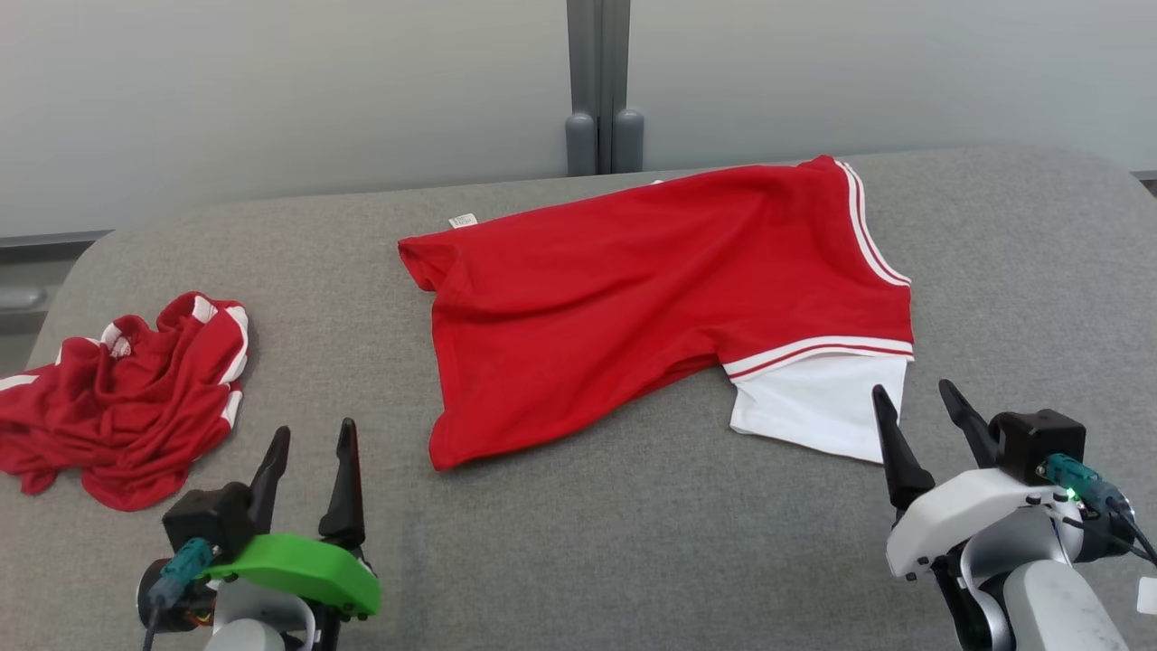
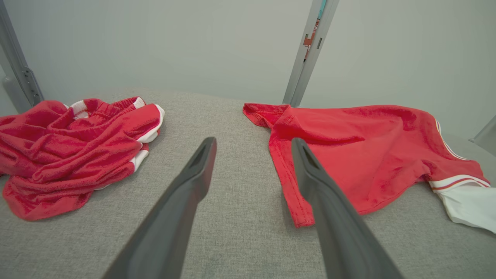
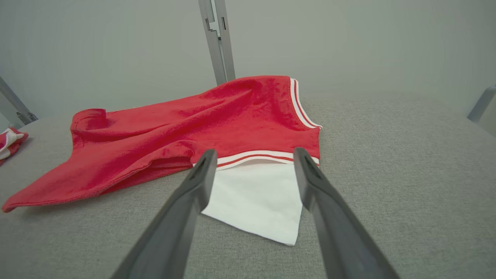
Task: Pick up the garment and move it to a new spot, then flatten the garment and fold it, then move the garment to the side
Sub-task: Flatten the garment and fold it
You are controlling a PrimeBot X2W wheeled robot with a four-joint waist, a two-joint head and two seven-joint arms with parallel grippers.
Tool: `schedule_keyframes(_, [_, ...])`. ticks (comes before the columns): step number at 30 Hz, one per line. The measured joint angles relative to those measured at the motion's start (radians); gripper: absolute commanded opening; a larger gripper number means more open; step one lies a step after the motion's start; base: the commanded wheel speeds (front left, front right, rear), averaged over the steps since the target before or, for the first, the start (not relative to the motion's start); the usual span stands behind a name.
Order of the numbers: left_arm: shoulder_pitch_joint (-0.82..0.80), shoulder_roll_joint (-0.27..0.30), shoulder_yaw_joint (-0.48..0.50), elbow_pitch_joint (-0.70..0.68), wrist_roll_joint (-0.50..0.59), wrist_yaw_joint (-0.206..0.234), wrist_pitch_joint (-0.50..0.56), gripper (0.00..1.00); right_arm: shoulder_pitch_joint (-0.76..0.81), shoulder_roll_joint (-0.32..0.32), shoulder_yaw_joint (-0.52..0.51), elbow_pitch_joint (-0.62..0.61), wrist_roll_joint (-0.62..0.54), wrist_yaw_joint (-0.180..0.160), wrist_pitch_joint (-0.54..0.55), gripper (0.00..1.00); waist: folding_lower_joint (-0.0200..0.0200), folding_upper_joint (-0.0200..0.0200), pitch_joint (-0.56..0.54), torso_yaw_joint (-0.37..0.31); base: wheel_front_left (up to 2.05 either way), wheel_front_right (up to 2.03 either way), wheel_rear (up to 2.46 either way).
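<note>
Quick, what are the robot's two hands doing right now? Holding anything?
Left gripper: open, fingers apart, holding nothing.
Right gripper: open, holding nothing, close to the shirt.

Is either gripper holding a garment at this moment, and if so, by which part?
Nothing is held. The left gripper and right gripper are open and empty; the red shirt lies free.
</note>
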State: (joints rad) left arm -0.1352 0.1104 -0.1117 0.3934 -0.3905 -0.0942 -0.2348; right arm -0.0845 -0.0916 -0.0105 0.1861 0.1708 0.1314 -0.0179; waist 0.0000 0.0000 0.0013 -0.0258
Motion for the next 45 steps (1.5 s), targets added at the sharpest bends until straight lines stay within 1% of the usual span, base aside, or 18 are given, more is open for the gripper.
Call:
schedule_keyframes(3, [-0.022, -0.008, -0.030, 0.012, 0.002, -0.002, 0.032, 1.00, -0.014, 0.012, -0.042, 0.025, -0.007, 0.000, 0.069, 1.00, 0.0000, 0.0000, 0.014, -0.001, 0.00, 0.00, 0.00])
schedule_keyframes(6, [-0.051, -0.029, -0.066, 0.041, 0.004, 0.000, 0.089, 1.00, -0.054, 0.022, -0.092, 0.065, -0.027, 0.000, 0.139, 1.00, 0.0000, 0.0000, 0.035, -0.004, 0.00, 0.00, 0.00])
schedule_keyframes(9, [-0.089, -0.039, -0.086, 0.087, -0.012, 0.015, 0.144, 1.00, -0.107, 0.034, -0.127, 0.123, -0.047, 0.000, 0.201, 1.00, 0.0000, 0.0000, 0.058, -0.006, 0.00, 0.00, 0.00])
schedule_keyframes(12, [-0.117, -0.048, -0.095, 0.142, -0.048, 0.031, 0.209, 1.00, -0.153, 0.040, -0.137, 0.183, -0.068, 0.000, 0.228, 1.00, 0.0000, 0.0000, 0.083, -0.010, 0.00, 0.00, 0.00])
schedule_keyframes(15, [-0.141, -0.055, -0.110, 0.175, -0.067, 0.040, 0.238, 1.00, -0.198, 0.041, -0.145, 0.240, -0.085, 0.000, 0.229, 1.00, 0.0000, 0.0000, 0.108, -0.013, 0.00, 0.00, 0.00])
schedule_keyframes(25, [-0.211, -0.060, -0.152, 0.255, -0.118, 0.060, 0.265, 1.00, -0.289, 0.042, -0.122, 0.408, -0.079, 0.000, 0.190, 1.00, 0.0000, 0.0000, 0.169, -0.014, 0.00, 0.00, 0.00])
schedule_keyframes(31, [-0.238, -0.060, -0.192, 0.276, -0.138, 0.060, 0.254, 1.00, -0.319, 0.042, -0.104, 0.459, -0.078, 0.000, 0.162, 1.00, 0.0000, 0.0000, 0.187, -0.011, 0.00, 0.00, 0.00])
schedule_keyframes(37, [-0.265, -0.059, -0.231, 0.306, -0.155, 0.072, 0.269, 1.00, -0.344, 0.042, -0.096, 0.500, -0.079, 0.000, 0.160, 1.00, 0.0000, 0.0000, 0.198, -0.013, 0.00, 0.00, 0.00])
schedule_keyframes(38, [-0.268, -0.059, -0.238, 0.314, -0.157, 0.072, 0.277, 0.97, -0.351, 0.041, -0.094, 0.508, -0.081, 0.000, 0.163, 1.00, 0.0000, 0.0000, 0.201, -0.013, 0.00, 0.00, 0.00])
schedule_keyframes(39, [-0.272, -0.059, -0.245, 0.319, -0.159, 0.072, 0.280, 0.67, -0.356, 0.041, -0.094, 0.516, -0.081, 0.000, 0.168, 1.00, 0.0000, 0.0000, 0.203, -0.013, 0.00, 0.00, 0.00])
schedule_keyframes(40, [-0.277, -0.058, -0.249, 0.324, -0.164, 0.071, 0.288, 0.00, -0.360, 0.040, -0.093, 0.523, -0.081, 0.000, 0.177, 0.84, 0.0000, 0.0000, 0.205, -0.013, 0.00, 0.00, 0.00])
schedule_keyframes(41, [-0.282, -0.056, -0.254, 0.328, -0.166, 0.066, 0.294, 0.00, -0.363, 0.040, -0.094, 0.527, -0.081, 0.000, 0.184, 0.55, 0.0000, 0.0000, 0.206, -0.012, 0.00, 0.00, 0.00])
schedule_keyframes(42, [-0.286, -0.054, -0.260, 0.332, -0.173, 0.059, 0.302, 0.00, -0.367, 0.040, -0.098, 0.532, -0.082, 0.000, 0.188, 0.37, 0.0000, 0.0000, 0.207, -0.012, 0.00, 0.00, 0.00])
schedule_keyframes(43, [-0.287, -0.055, -0.266, 0.336, -0.177, 0.057, 0.304, 0.00, -0.370, 0.040, -0.100, 0.535, -0.086, 0.000, 0.194, 0.14, 0.0000, 0.0000, 0.208, -0.011, 0.00, 0.00, 0.00])
schedule_keyframes(44, [-0.288, -0.057, -0.272, 0.339, -0.179, 0.053, 0.304, 0.00, -0.371, 0.040, -0.101, 0.537, -0.085, 0.000, 0.197, 0.00, 0.0000, 0.0000, 0.209, -0.011, 0.00, 0.00, 0.00])
schedule_keyframes(45, [-0.290, -0.058, -0.275, 0.343, -0.181, 0.051, 0.303, 0.00, -0.372, 0.040, -0.104, 0.538, -0.085, 0.000, 0.197, 0.00, 0.0000, 0.0000, 0.208, -0.011, 0.00, 0.00, 0.00])
